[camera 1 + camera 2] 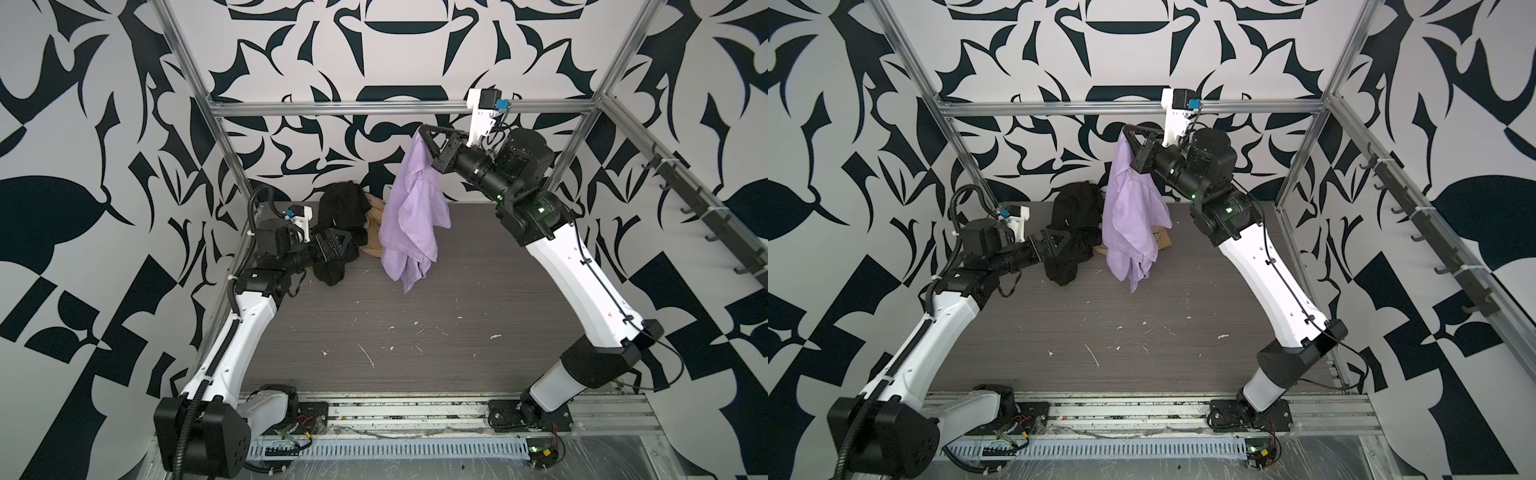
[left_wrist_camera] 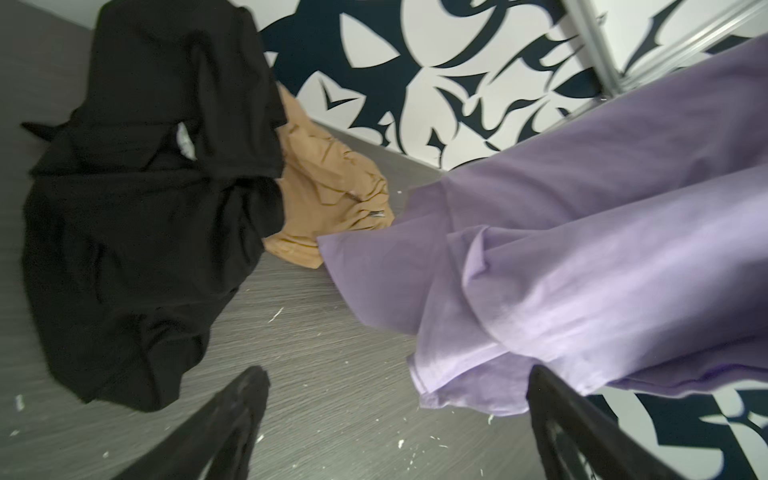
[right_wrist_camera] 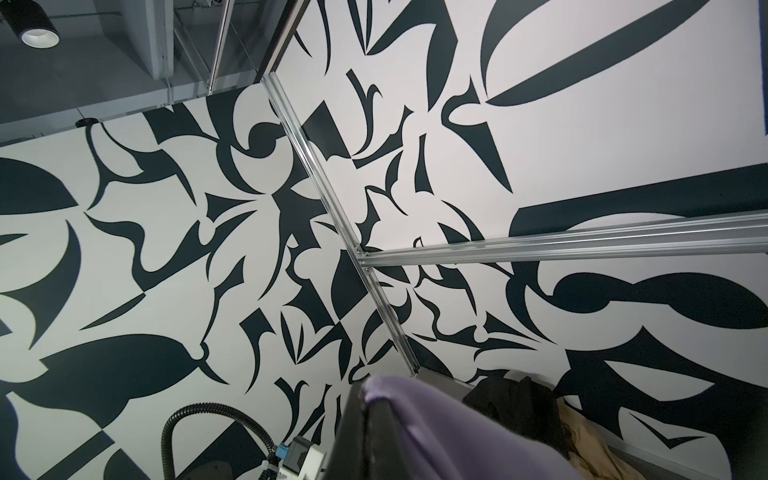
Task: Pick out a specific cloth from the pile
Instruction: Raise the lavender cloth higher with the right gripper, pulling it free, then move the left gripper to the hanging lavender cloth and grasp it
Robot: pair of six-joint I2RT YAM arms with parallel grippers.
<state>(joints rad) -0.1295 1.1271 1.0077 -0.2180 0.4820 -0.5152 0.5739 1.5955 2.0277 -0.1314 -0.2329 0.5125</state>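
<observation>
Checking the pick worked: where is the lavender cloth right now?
In both top views the lavender cloth hangs from the shut right gripper, high near the back wall, just right of the black garment and tan garment.

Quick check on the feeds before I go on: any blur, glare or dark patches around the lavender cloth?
In both top views the light is even with no glare, and the lavender cloth is sharp. The left wrist view is smeared throughout, and the black garment shows almost no detail. In the right wrist view the wall is crisp, but the cloth close to the lens is soft and shaded.
</observation>
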